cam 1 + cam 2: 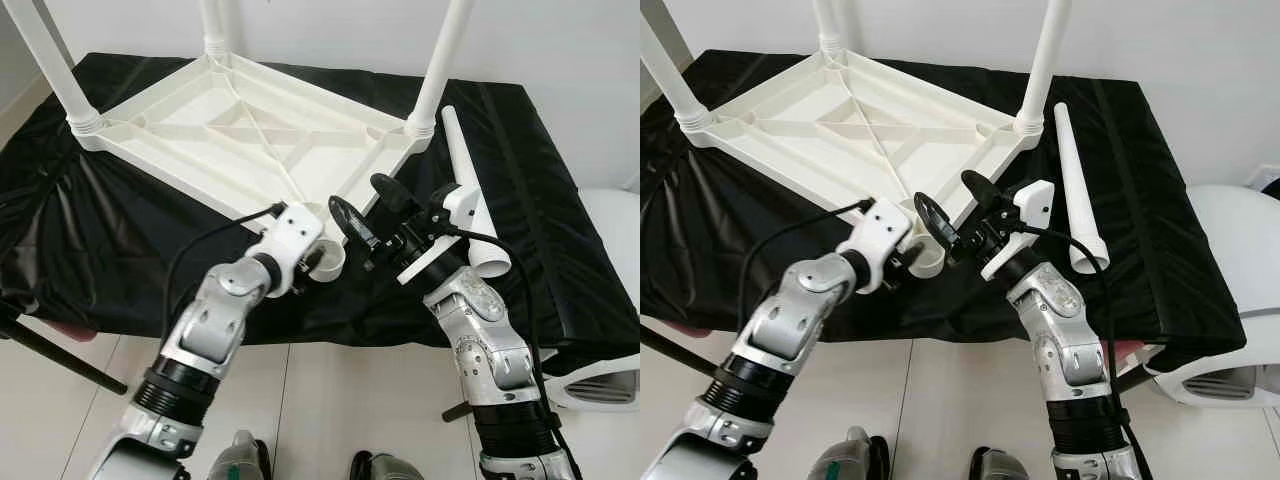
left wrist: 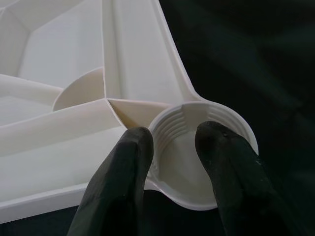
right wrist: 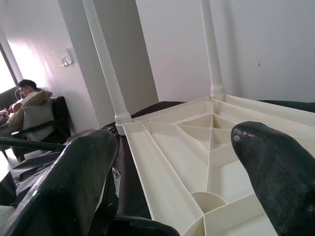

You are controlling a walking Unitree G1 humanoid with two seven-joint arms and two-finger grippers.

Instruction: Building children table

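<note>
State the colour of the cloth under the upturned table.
Black; the cloth shows best in the left eye view, beneath the white table.

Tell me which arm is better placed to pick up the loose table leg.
Right. The loose leg lies on the black cloth just beside the right gripper, which is open. The left gripper straddles the rim of the empty corner socket and is farther away.

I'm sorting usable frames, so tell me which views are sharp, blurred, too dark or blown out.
Head views: sharp, evenly lit, black cloth loses detail. Left wrist view: fingers soft, threaded socket sharp, cloth nearly featureless. Right wrist view: fingers blurred close up, tabletop underside clear, window glare at far side.
</note>
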